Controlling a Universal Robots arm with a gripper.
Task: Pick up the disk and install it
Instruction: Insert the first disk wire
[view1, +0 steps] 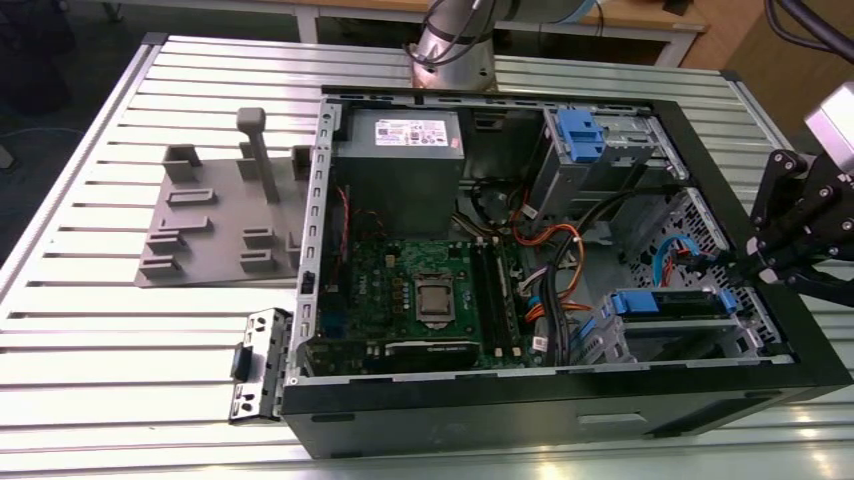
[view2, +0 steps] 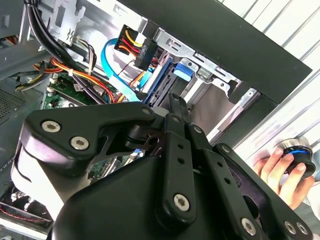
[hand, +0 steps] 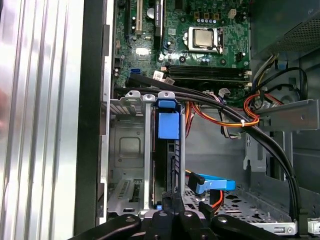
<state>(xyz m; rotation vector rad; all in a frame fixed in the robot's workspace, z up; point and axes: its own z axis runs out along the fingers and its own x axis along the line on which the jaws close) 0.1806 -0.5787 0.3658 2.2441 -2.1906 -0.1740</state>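
The disk (view1: 670, 304), in its blue plastic carrier, sits in the lower drive cage at the exterior view's right end of the open computer case (view1: 534, 420). In the first wrist view the disk (hand: 167, 126) stands on edge in a slot of the grey cage, blue tab toward the motherboard. My gripper (view1: 750, 266) hovers over the case's right wall, a little apart from the disk. In the second wrist view its black fingers (view2: 178, 107) meet at a narrow tip just short of the disk's blue end (view2: 183, 73), with nothing between them.
Black, orange and blue cables (hand: 235, 117) cross the case beside the cage. A second blue-fronted cage (view1: 594, 135) and the power supply (view1: 400, 150) sit at the back. A grey fixture (view1: 220, 215) stands on the slatted table. A hand (view2: 278, 171) holds a black knob nearby.
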